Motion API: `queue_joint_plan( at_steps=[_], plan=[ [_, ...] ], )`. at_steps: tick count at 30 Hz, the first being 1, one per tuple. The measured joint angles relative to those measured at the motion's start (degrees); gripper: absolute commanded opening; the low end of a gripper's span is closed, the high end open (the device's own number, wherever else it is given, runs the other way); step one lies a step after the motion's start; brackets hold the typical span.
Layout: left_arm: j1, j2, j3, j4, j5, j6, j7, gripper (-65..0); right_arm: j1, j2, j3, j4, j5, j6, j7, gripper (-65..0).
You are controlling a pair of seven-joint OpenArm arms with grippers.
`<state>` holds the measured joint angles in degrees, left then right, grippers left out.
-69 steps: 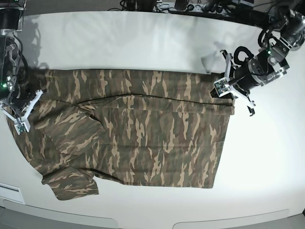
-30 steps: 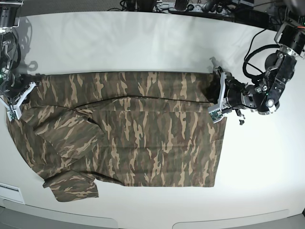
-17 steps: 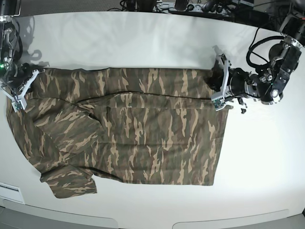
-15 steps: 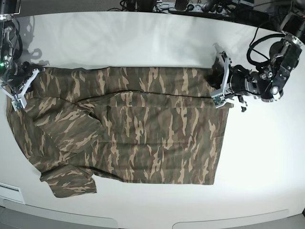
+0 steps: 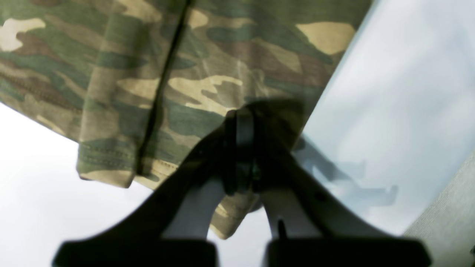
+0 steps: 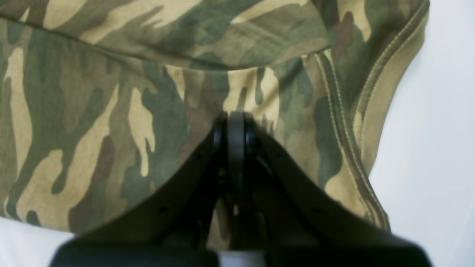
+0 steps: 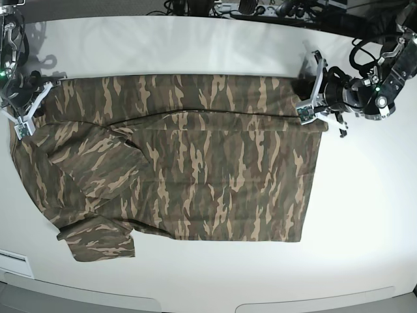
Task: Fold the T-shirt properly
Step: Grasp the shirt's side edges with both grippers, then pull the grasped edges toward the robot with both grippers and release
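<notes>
The camouflage T-shirt (image 7: 195,169) lies spread on the white table (image 7: 195,45), with a fold line running across its upper part and one sleeve (image 7: 98,241) at the near left. At the shirt's far right corner my left gripper (image 7: 307,91) is shut on the cloth; the left wrist view shows its fingertips (image 5: 239,122) pinching the hemmed T-shirt (image 5: 207,66) edge. My right gripper (image 7: 36,103) is shut on the far left corner, and in the right wrist view (image 6: 235,122) it clamps T-shirt (image 6: 111,111) cloth beside a stitched seam.
Cables and dark equipment (image 7: 260,10) line the table's far edge. Bare white tabletop surrounds the shirt at the far side and on the right (image 7: 365,195). The table's near edge (image 7: 195,297) runs close below the shirt's hem.
Both grippers have carried the shirt's far edge toward the back of the table. The cloth now lies about as wide and as folded as before.
</notes>
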<state>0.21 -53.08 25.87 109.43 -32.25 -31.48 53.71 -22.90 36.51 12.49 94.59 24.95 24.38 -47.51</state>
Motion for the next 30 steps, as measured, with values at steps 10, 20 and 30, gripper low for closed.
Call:
queue_joint_plan(
  at_steps=[10, 20, 30],
  plan=[
    [3.21, -0.44, 0.04, 4.98, 0.79, -0.02, 1.84, -65.0, -10.47, -0.17, 0.02, 9.75, -5.53, -3.74, -1.88, -65.0],
    [7.91, -0.96, 0.17, 9.51, 0.79, -0.07, 2.01, -65.0, -15.19, -0.13, -0.04, 10.05, -12.26, -11.23, -0.50, -65.0],
    [9.79, -3.17, 0.37, 11.56, 2.16, 0.00, 2.47, -65.0, -19.12, -0.04, -0.11, 10.05, -15.56, -17.55, -1.86, -65.0]
  ],
)
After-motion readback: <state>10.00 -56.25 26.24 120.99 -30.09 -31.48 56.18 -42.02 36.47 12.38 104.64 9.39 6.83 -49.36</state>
